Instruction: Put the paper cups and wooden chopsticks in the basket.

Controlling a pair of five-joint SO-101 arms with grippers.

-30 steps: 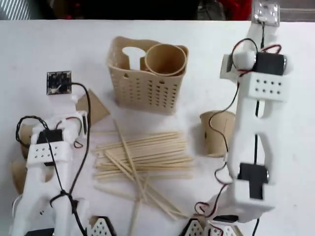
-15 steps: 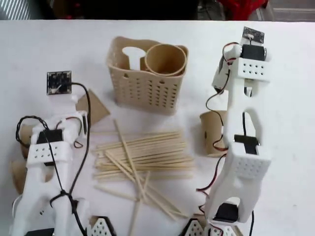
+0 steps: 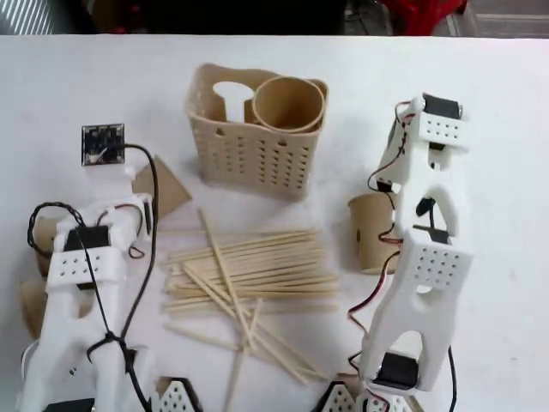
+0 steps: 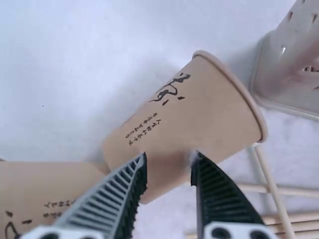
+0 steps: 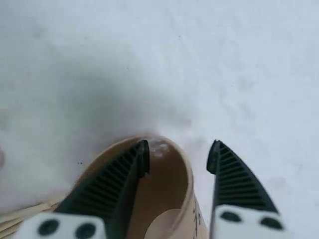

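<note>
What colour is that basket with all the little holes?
Pale beige, almost cream. The basket shows best in the high view.

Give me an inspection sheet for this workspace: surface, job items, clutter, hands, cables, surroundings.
Surface: white table.
Job's things: basket holds one upright cup; chopsticks piled loose in front of it; a lying cup by the right arm; other cups lying by the left arm.
Clutter: nothing seen.
Hands: left hand open over one of the cups; right hand open at the lying cup's rim.
Cables: red and black wires along the arms.
Surroundings: dark space beyond the table.
</note>
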